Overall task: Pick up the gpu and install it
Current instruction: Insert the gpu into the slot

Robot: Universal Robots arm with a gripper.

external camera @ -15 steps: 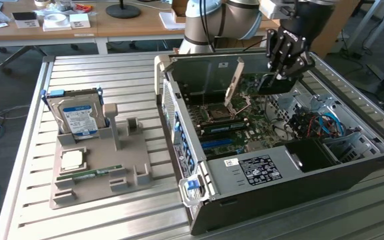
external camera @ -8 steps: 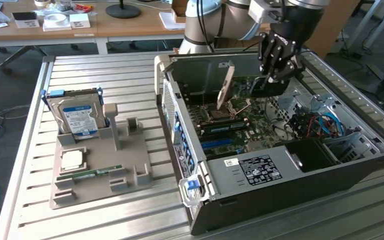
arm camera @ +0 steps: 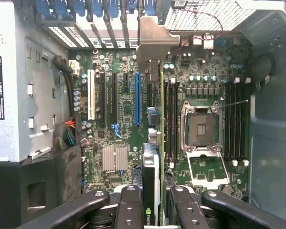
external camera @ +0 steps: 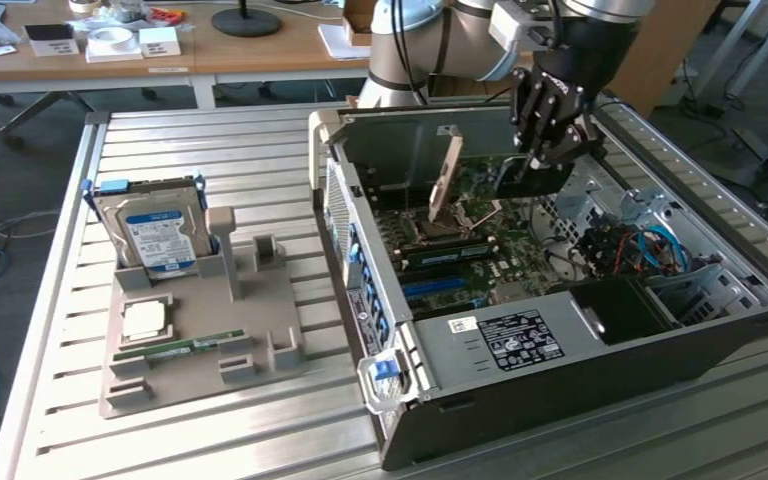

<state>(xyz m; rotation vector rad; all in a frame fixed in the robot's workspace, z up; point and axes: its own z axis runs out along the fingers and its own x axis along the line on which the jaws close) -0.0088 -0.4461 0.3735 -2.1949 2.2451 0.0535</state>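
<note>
- Black gripper (external camera: 547, 152) reaches down into the open computer case (external camera: 704, 330), at the 12 o'clock end of its interior in the exterior view.
- Its 2 fingers (arm camera: 129, 202) are closed narrowly on the gpu (arm camera: 151, 176), 1 on each face, and the card stands on edge between them.
- Seen from the wrist, the gpu runs above the motherboard (arm camera: 124, 109), between the long blue slot (arm camera: 137, 98) and the memory slots (arm camera: 171, 114) beside the CPU socket (arm camera: 200, 129).
- Its metal bracket (arm camera: 152, 38) sits at the end far from the fingers. Whether the card's edge sits in a slot cannot be told.
- At 9 o'clock of the case, on the exterior view's left, a grey holder (external camera: 184, 385) rests on the slatted metal table (external camera: 224, 140). It carries an upright hard drive (external camera: 157, 235), a square processor chip (external camera: 144, 318) and a green memory stick (external camera: 177, 348).
</note>
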